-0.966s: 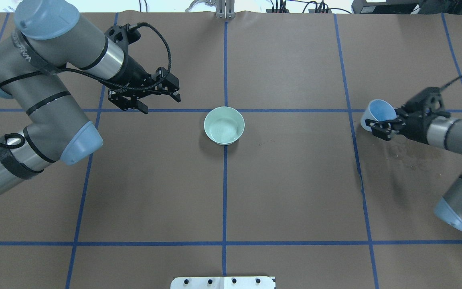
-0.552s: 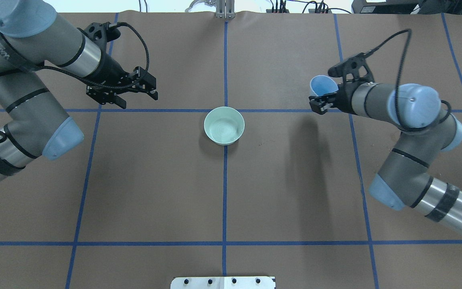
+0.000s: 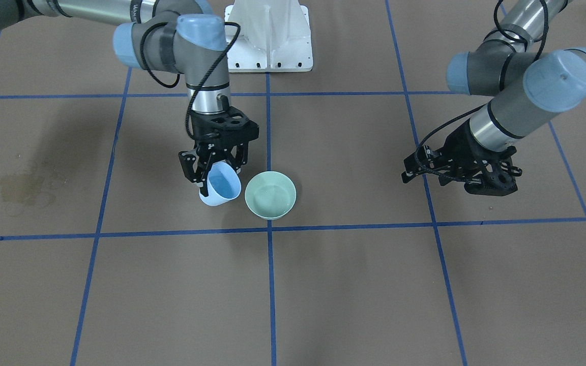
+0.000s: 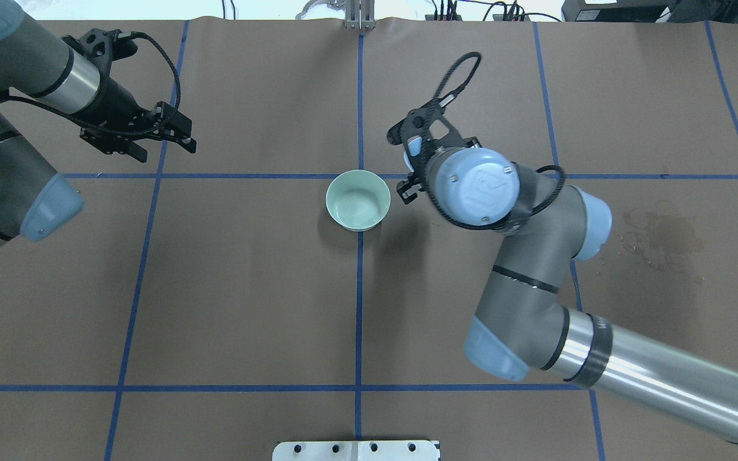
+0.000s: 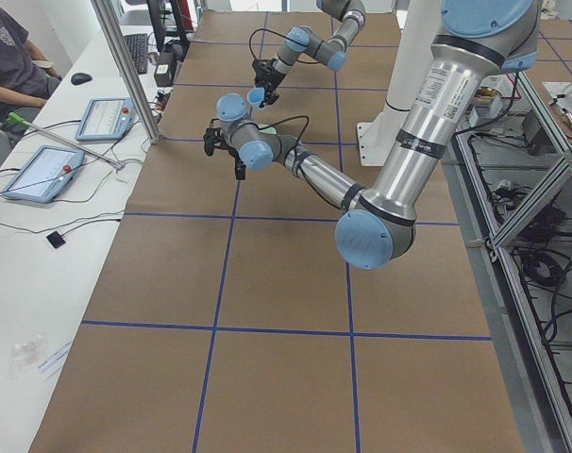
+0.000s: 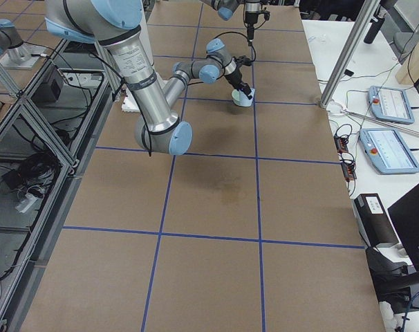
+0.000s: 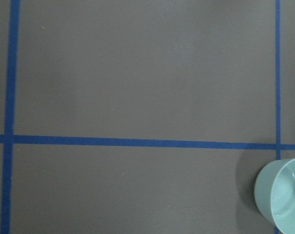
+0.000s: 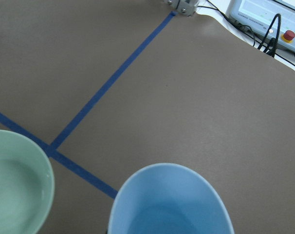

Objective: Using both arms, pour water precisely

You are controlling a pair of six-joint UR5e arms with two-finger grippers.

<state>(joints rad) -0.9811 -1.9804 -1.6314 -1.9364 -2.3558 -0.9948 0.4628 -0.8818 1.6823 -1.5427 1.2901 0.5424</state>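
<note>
**Blue cup held at the bowl, ready to tip**

The right pincer (image 3: pixel 215 173) is closed on the rim of a blue cup (image 3: pixel 217 189). The cup is tilted and just beside the green bowl (image 3: pixel 270 195), on the bowl's right in the overhead view. A faint sheen of the water (image 4: pixel 359 206) lies in the bowl, and a darker pool in the cup's bottom is probably more. To pour well, I would first bring the cup's lip over the bowl's rim, then turn the wrist slowly so the stream falls inside. The left pincer (image 4: pixel 167 146) hangs open and empty, far to the left. Nothing stands between cup and bowl. A dried stain (image 4: pixel 664 237) marks the bench (image 4: pixel 247 288) at the right.
</note>
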